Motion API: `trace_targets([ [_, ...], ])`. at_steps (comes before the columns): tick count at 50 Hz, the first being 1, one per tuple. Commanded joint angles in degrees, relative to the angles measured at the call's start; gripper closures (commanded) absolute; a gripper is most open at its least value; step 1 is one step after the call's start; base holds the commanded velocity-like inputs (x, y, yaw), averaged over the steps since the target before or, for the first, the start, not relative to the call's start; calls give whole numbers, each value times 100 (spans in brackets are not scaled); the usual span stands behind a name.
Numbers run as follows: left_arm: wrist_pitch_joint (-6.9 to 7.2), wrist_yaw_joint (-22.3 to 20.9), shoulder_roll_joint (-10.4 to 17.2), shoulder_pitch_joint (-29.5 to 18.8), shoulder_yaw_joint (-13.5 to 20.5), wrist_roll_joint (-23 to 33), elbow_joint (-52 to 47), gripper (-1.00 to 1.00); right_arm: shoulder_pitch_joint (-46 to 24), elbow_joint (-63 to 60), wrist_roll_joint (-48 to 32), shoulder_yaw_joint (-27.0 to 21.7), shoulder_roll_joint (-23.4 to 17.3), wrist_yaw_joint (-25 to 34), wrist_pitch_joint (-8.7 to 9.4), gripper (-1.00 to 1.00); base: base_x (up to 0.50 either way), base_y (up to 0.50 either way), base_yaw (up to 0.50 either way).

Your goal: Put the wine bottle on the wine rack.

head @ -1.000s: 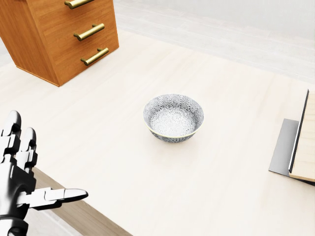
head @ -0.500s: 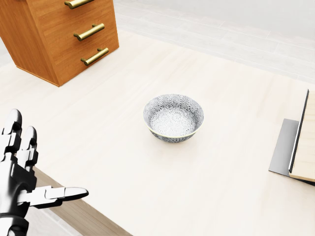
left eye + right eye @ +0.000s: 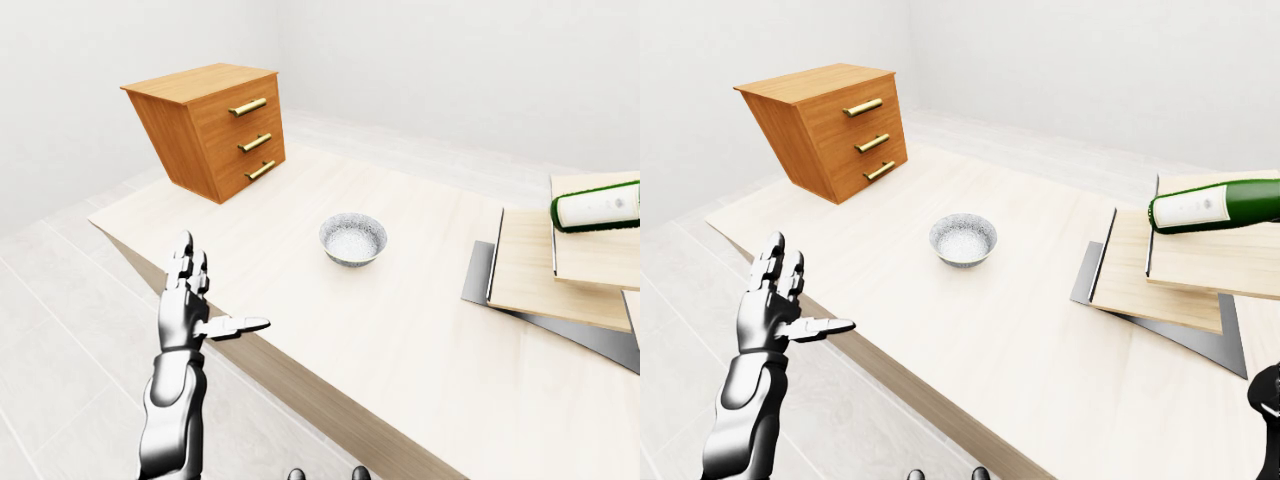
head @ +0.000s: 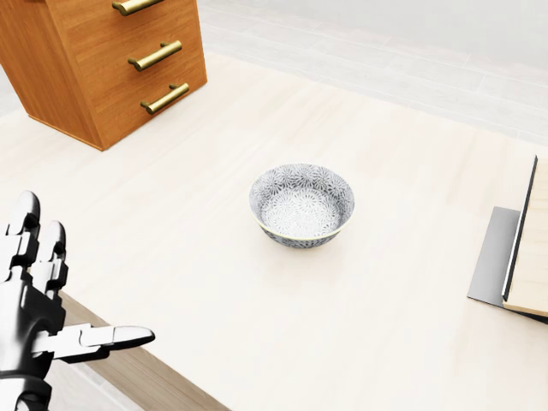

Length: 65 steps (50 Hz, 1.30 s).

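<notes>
A green wine bottle (image 3: pixel 1215 205) with a white label lies on its side on the top step of the wine rack (image 3: pixel 1160 280), a stack of light wooden boards on a grey metal base at the right of the right-eye view. My left hand (image 4: pixel 81 274) hovers at the table's near left edge, open, fingers up and thumb pointing right, holding nothing. It is far to the left of the bottle. Only a dark bit of my right arm (image 3: pixel 1270 400) shows at the right edge; its hand is hidden.
A patterned grey-and-white bowl (image 4: pixel 301 205) stands in the middle of the pale wooden table (image 4: pixel 257 325). A tilted wooden chest of drawers (image 4: pixel 111 60) with brass handles sits at the table's top left. Pale floor tiles surround the table.
</notes>
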Motion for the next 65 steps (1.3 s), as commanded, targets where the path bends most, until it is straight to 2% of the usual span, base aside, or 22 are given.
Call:
trace_targets([
  [1,15,0,6,29,7,-14,-37,-100,220,199,-144,467,9,-158,0,50,0,0,0],
  [8,28,-5,6,8,2,-12,-24,-100,242,192,-150,453,-13,-191,0,36,0,0,0],
  [12,-2,-16,-3,31,-3,-14,-20,-100,264,183,-130,424,-25,-220,0,11,0,0,0],
  [24,-47,-31,-14,83,0,-4,-27,-100,298,191,-104,417,-24,-269,0,1,0,0,0],
  [30,-72,-37,-29,101,-14,8,-19,-100,275,186,-115,433,-65,-269,0,4,0,0,0],
  [40,-77,-40,-26,83,-11,3,3,-100,352,191,-100,395,-152,-328,0,-15,0,0,0],
  [47,-90,-32,-25,80,-4,5,19,-100,472,199,-65,362,-207,-326,0,-59,0,0,0],
  [55,-108,-29,-18,49,-16,13,66,-100,552,197,-18,331,-276,-328,0,-87,0,0,0],
  [65,-98,-33,-18,77,-17,11,34,-100,778,217,87,245,-429,-277,0,-87,0,0,0],
])
